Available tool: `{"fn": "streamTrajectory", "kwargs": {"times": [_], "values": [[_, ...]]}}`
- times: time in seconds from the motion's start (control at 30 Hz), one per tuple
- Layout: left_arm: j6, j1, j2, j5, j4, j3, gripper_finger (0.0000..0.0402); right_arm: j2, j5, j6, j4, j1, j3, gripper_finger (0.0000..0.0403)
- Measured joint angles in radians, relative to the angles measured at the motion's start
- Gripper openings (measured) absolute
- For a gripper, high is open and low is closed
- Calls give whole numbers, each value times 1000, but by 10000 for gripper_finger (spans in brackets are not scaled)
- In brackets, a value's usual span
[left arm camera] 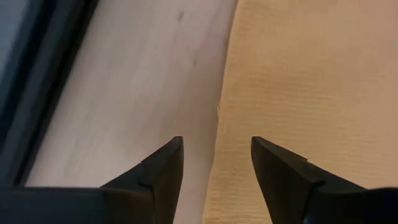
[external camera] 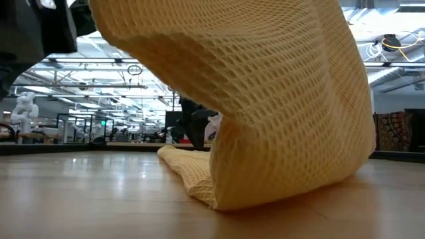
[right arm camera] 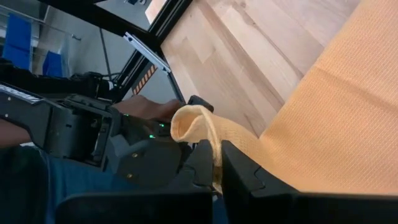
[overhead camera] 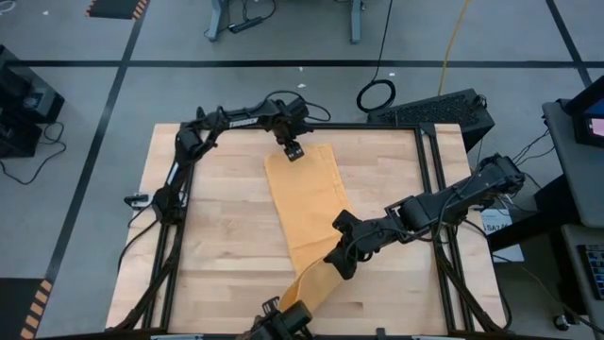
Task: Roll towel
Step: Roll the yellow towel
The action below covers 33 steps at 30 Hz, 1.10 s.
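The orange-yellow towel (overhead camera: 304, 203) lies lengthwise on the wooden table, its far part flat. Its near part (external camera: 265, 86) rises off the wood in an arch, with a fold (external camera: 199, 182) resting on the table. My right gripper (overhead camera: 342, 262) is over the towel's near part, shut on the cloth. My left gripper (overhead camera: 294, 151) is at the towel's far end, pointing down and open. In the left wrist view (left arm camera: 217, 146) one finger stands over bare wood and the other over the cloth, on either side of the towel's long edge (left arm camera: 219, 112). My right gripper pinches a bunched fold of the towel's near part (right arm camera: 214, 155) between its two fingers, slanting down from the table's right side. A small loop of cloth (right arm camera: 186, 124) sticks out past the fingertips. The held part is lifted clear and slack; the far part lies on the wood.
Black frame rails (overhead camera: 434, 189) run along the table's sides. At the near edge a person's hand (right arm camera: 146, 107) holds a dark device (overhead camera: 283, 321). A keyboard (overhead camera: 439, 109) lies off the table's right side, toward the near corner. Bare wood (overhead camera: 217, 246) shows left of the towel.
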Motion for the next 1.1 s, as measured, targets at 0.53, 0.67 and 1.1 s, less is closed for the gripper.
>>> {"fn": "streamTrajectory", "kwargs": {"times": [0.53, 0.67, 1.1], "values": [[6, -7, 40, -47, -16, 1, 62, 0, 0, 7, -6, 0, 0, 0], [4, -7, 27, -63, -34, 15, 10, 0, 0, 7, -7, 0, 0, 0], [166, -19, -138, 59, -133, 84, 4, 0, 1, 18, -1, 0, 0, 0]]}}
